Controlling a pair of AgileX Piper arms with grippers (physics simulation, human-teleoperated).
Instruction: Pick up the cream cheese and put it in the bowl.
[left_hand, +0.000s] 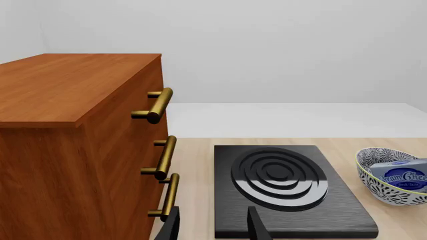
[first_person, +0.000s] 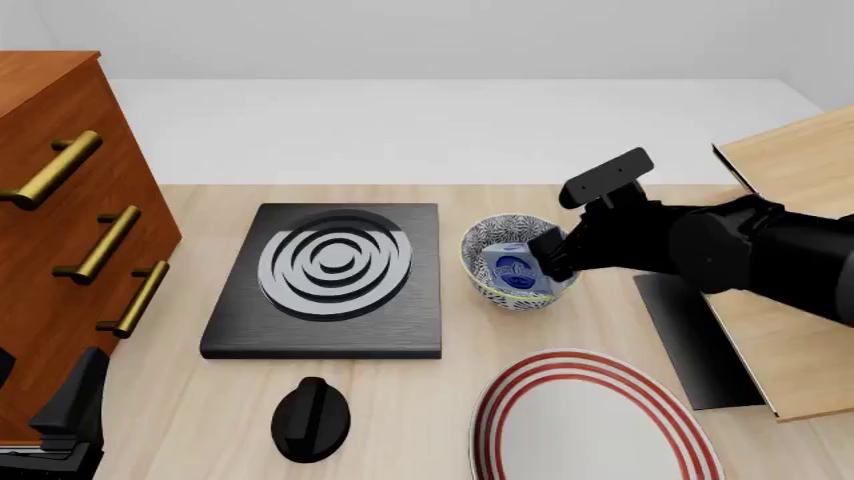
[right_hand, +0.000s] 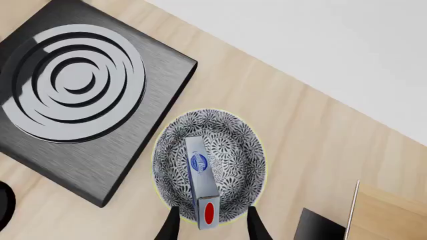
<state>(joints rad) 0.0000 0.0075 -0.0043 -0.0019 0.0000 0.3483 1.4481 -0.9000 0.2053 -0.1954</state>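
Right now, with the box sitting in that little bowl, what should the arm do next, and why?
Probably lift the right gripper straight up and away. The cream cheese already leans inside the bowl, and the fingers look spread on either side of its red end, apparently no longer clamping it.

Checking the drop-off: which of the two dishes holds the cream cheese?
The small speckled bowl beside the stove plate holds the cream cheese. The red-ringed plate, nearer the camera, holds nothing.
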